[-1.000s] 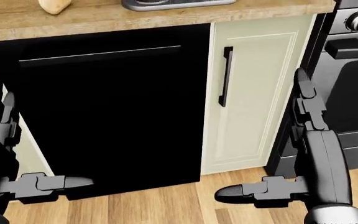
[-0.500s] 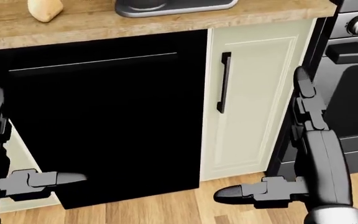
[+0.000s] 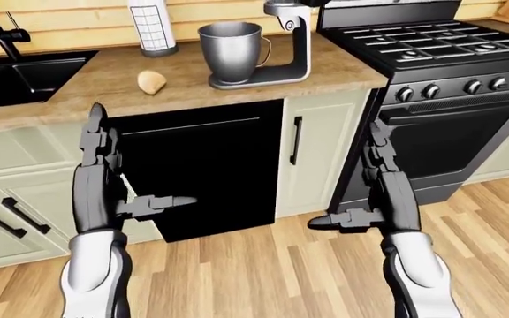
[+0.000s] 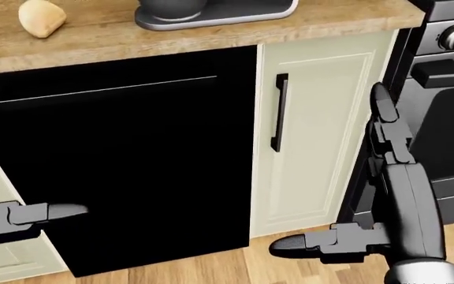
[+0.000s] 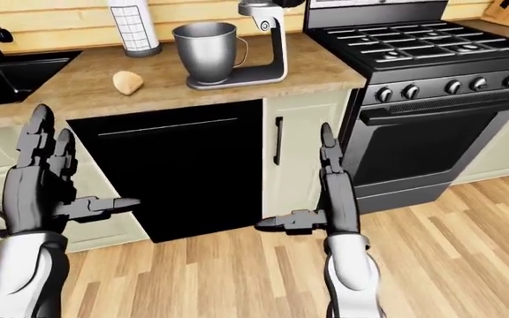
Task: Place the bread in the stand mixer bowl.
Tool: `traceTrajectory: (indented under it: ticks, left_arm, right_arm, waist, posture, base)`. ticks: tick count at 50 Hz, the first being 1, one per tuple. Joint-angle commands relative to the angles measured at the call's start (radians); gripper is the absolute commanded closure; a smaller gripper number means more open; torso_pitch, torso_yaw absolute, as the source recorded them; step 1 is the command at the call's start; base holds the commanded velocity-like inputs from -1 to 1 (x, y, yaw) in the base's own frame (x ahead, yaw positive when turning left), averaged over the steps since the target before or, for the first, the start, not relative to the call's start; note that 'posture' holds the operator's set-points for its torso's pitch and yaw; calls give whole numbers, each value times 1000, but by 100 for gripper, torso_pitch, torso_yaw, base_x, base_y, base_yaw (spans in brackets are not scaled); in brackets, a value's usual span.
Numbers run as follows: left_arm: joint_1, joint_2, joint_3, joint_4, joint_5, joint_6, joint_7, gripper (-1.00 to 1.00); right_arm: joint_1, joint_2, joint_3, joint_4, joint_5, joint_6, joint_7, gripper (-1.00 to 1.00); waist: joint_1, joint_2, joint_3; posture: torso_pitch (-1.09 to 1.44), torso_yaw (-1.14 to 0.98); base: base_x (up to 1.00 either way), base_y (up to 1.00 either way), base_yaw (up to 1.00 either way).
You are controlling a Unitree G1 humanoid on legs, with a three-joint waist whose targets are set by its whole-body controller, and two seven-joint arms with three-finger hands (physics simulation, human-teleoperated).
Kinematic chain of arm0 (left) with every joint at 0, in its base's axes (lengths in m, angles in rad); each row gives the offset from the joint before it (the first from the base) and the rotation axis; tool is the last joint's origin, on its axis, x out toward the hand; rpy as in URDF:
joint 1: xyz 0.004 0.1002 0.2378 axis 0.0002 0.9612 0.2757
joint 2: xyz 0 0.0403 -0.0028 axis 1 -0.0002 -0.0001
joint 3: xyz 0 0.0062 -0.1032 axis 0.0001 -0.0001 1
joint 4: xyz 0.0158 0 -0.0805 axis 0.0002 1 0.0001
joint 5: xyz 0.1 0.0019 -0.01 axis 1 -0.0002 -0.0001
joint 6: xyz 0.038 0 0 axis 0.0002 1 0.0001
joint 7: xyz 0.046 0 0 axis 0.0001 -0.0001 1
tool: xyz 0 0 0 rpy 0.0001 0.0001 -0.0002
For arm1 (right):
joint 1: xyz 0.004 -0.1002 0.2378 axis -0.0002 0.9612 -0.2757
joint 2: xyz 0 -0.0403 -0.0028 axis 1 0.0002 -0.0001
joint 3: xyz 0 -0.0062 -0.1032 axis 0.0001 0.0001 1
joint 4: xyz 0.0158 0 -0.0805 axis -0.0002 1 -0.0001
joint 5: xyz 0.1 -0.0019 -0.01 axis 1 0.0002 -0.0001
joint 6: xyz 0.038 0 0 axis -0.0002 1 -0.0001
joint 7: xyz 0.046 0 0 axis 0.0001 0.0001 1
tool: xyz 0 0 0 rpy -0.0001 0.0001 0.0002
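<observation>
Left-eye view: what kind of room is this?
A simulated home kitchen, most likely: a wooden countertop carries a stand mixer and a piece of bread, a gas range stands at the right, and a sink is set in at the left.

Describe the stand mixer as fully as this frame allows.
The stand mixer stands on the wooden countertop beside the stove. It has a flat grey base, a silver upright column and a head cut off by the frame. Its metal bowl, with a side handle, sits upright on the base. Neither hand touches it.
</observation>
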Motion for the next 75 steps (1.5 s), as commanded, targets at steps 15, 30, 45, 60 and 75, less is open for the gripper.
traceTrajectory:
  ticks: [15,30,45,60,75]
  left_arm:
    - [-40,19,6,-73,36,-21,9,-100]
    - [-57,31,23,-82,43,-4,17,-100]
    - [-61,35,31,-77,38,-10,20,-100]
    - [-62,41,39,-71,32,-19,22,-100]
    - [-55,41,42,-62,29,-37,23,-100]
  right_arm:
    - [-37,-8,-13,-40,-7,-31,-7,-100]
    - [-57,-10,-8,-48,-15,-8,-3,-100]
    - [-57,-10,-8,-49,-18,-8,-1,-100]
    - [-57,-8,-4,-46,-22,-7,-3,-100]
    - [-61,-9,-3,-45,-22,0,-4,-100]
  waist:
    - [-11,-51,-4]
    - [-2,-47,-8]
    - [-16,59,-23]
    - [-8,-89,-12]
    - [-6,11,-16]
  posture:
    - [0,0]
    - [0,0]
    - [0,0]
    - [0,0]
    - [0,0]
  base:
    - [10,0,0]
    - [11,0,0]
    - [10,0,0]
    - [10,0,0]
    - [10,0,0]
